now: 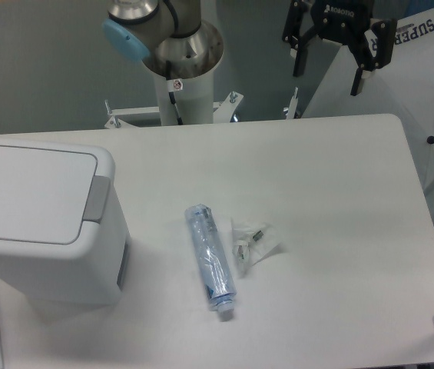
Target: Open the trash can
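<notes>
The trash can [44, 223] is a large white boxy bin standing at the left side of the table. Its flat lid [28, 192] lies shut, and a grey push-button strip [97, 198] runs along the lid's right edge. My gripper [329, 71] hangs high at the top right, above the table's far edge and far from the bin. Its black fingers [299, 55] are spread apart with nothing between them.
A crushed clear plastic bottle [210, 259] lies in the middle of the white table [339, 200], with a crumpled clear wrapper [252, 242] just right of it. The arm's base column [180, 69] rises behind the far edge. A white sheet [416, 69] hangs at the right.
</notes>
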